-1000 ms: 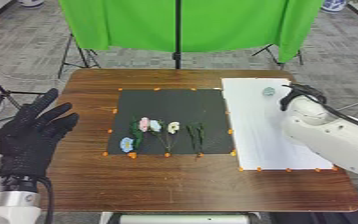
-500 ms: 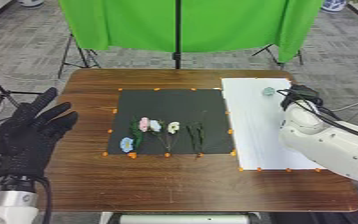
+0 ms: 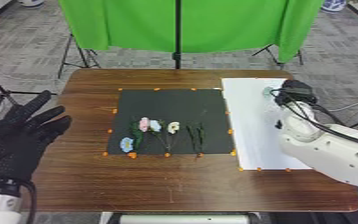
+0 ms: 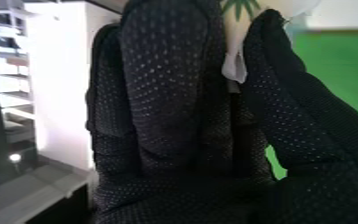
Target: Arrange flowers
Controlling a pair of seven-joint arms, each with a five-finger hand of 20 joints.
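Right hand: I am keeping this hand at the upper right of the head view, beside the pale green item; in the right wrist view its fingers are standing nearly straight, with the thumb slightly apart.
Pale piece: in the right wrist view a piece with green leaf-like marks is showing between thumb and fingers; whether it is being gripped, I cannot tell.
Pale green item: it is sitting at the upper right, near the top of the white sheet. If I am closing off-centre, a fingertip is likely nudging or tipping it.
Flowers: on the black mat, left of centre, the blue flower is lying lowest, with the pink flower, the white-blue flower and the cream flower above it to the right.
Green stems: these are lying near the mat's lower right. Being thin and close to the blooms, they are risking a snag when I am picking a neighbour.
Black cable: it is looping along the right arm; a low sweep could be dragging it over the blooms.
Sight line: the glove is crowding the item from the right, so I am judging contact poorly and could be lifting on an empty grasp.
Left hand: it is hanging at the left edge, fingers spread, holding nothing.
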